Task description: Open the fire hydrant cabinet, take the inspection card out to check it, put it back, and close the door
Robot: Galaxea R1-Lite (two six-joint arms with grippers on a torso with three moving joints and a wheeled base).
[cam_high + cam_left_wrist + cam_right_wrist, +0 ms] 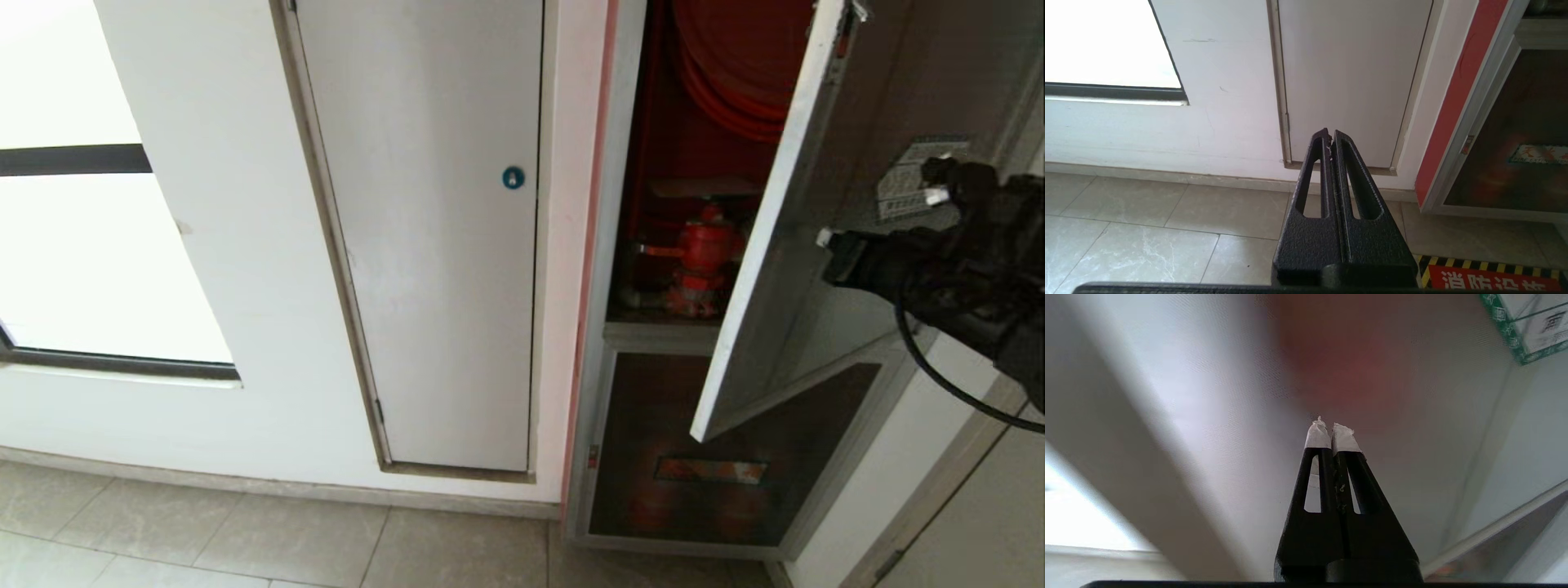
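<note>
The fire hydrant cabinet (616, 245) stands at the right with its door (763, 237) swung partly open. A red hose reel (735, 65) and a red valve (702, 253) show inside. My right gripper (826, 239) is shut and empty. Its white-taped fingertips (1318, 435) point at the door's tinted outer face near the free edge; I cannot tell if they touch it. The green-bordered sticker (1531, 326) lies beside them on the glass. The inspection card is partly in view. My left gripper (1331, 136) hangs shut and empty, low over the floor, outside the head view.
A plain white panel with a small blue round lock (513, 177) stands left of the cabinet, and a bright window (82, 245) further left. Below the door is a shorter dark glass panel with an orange label (710, 469). A hazard-striped floor sign (1494, 277) lies before the cabinet.
</note>
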